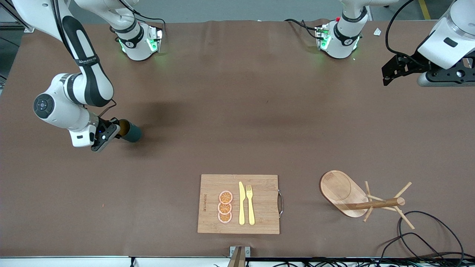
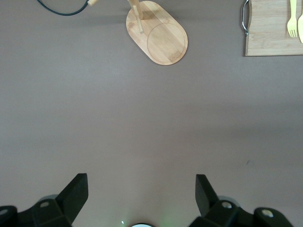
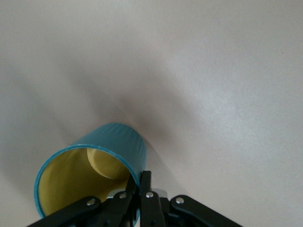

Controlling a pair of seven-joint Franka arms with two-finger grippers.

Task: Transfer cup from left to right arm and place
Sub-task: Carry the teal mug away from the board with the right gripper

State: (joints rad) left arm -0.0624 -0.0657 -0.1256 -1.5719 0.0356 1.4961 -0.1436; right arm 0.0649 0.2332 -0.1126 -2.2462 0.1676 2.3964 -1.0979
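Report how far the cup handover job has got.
Done: the handover looks finished. The left gripper is open and empty, drawn back at its own end of the table. In hand: the right gripper is shut on the cup, pinching its rim, with the cup tilted over bare tablecloth at the right arm's end. Left: setting the cup down and letting go.

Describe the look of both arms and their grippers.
Both arms are glossy white with black joint bands; their bases glow green. The right arm carries a black strip with white lettering. The right gripper and left gripper are black, with angular fingers and silver screws. Black cables trail along each.
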